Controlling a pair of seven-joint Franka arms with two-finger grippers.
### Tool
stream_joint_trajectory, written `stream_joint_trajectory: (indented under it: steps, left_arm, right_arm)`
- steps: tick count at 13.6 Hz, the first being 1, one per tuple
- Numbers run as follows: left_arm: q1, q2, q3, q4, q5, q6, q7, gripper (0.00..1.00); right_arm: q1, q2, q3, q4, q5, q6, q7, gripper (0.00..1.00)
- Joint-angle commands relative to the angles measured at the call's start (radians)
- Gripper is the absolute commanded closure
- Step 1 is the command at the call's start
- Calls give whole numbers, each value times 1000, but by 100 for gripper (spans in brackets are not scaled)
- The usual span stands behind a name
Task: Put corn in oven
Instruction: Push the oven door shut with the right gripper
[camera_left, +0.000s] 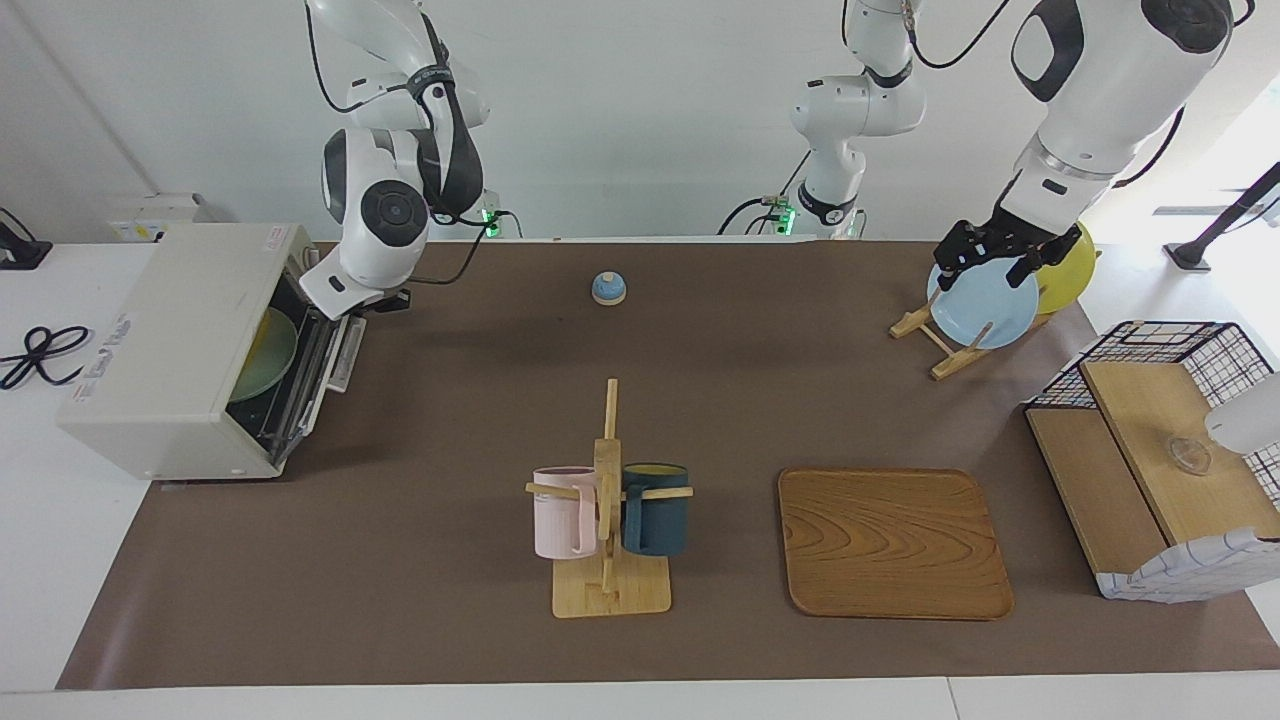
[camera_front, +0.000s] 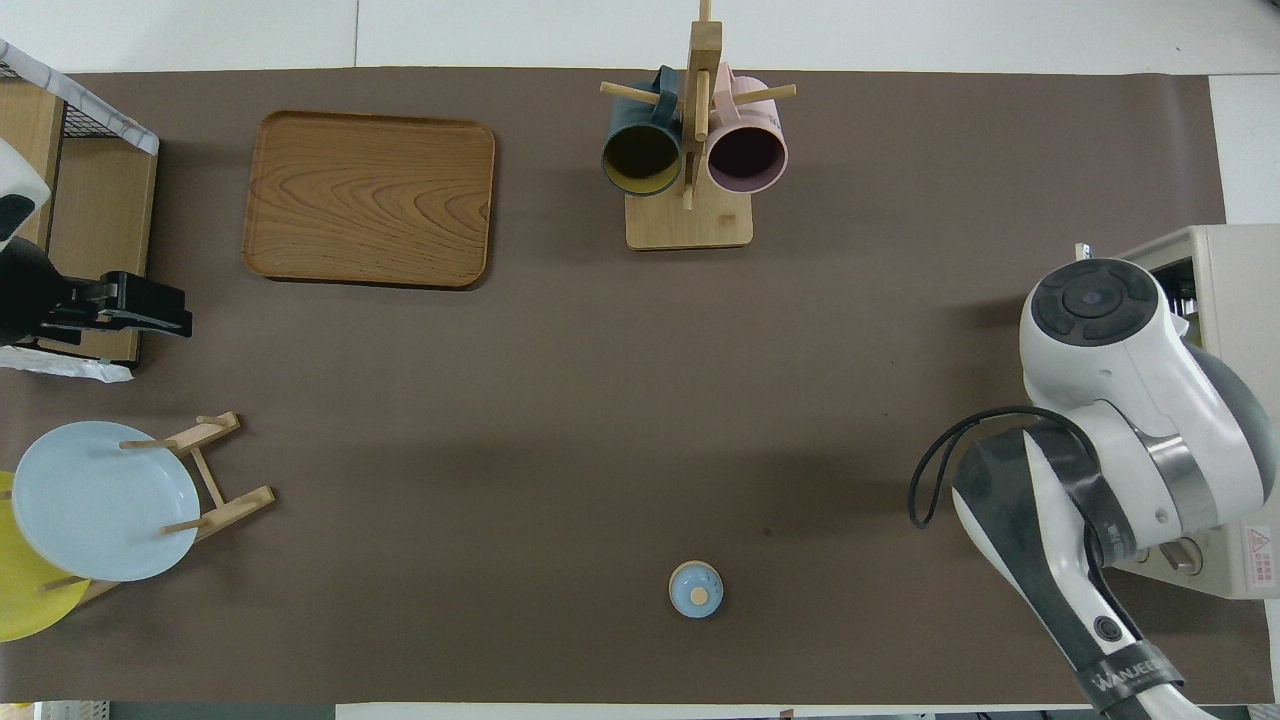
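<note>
The cream-white oven (camera_left: 170, 340) stands at the right arm's end of the table, and its cream top (camera_front: 1235, 290) shows in the overhead view. Its glass door (camera_left: 325, 365) is tilted up, almost closed. A pale green plate (camera_left: 262, 355) shows through the remaining gap. The corn is hidden inside. My right gripper (camera_left: 340, 305) is shut and sits at the door's top edge. My right arm covers the oven's front in the overhead view. My left gripper (camera_left: 990, 268) (camera_front: 170, 312) waits open and raised by the plate rack, holding nothing.
A small blue bell (camera_left: 608, 288) sits near the robots. At mid-table a wooden mug rack (camera_left: 608, 520) holds a pink and a dark blue mug, with a wooden tray (camera_left: 893, 543) beside it. A blue plate (camera_left: 985, 305) and wire-and-wood basket (camera_left: 1150, 450) are at the left arm's end.
</note>
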Motion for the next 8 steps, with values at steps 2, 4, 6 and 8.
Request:
stream_joint_trajectory:
  steps: [2, 4, 6, 8]
  left_arm:
    - [0, -16, 1, -8, 17, -9, 3, 0]
    - [0, -16, 1, -8, 17, -8, 3, 0]
    - [0, -16, -1, -8, 15, -9, 3, 0]
    - [0, -16, -1, -8, 15, -9, 3, 0]
  right_arm:
    - [-88, -63, 1, 4, -24, -12, -174, 100]
    - [-147, -83, 1, 4, -21, -9, -268, 100]
    - [-187, -103, 1, 7, -10, -6, -340, 100]
    - [-197, -115, 1, 13, 5, -13, -356, 100]
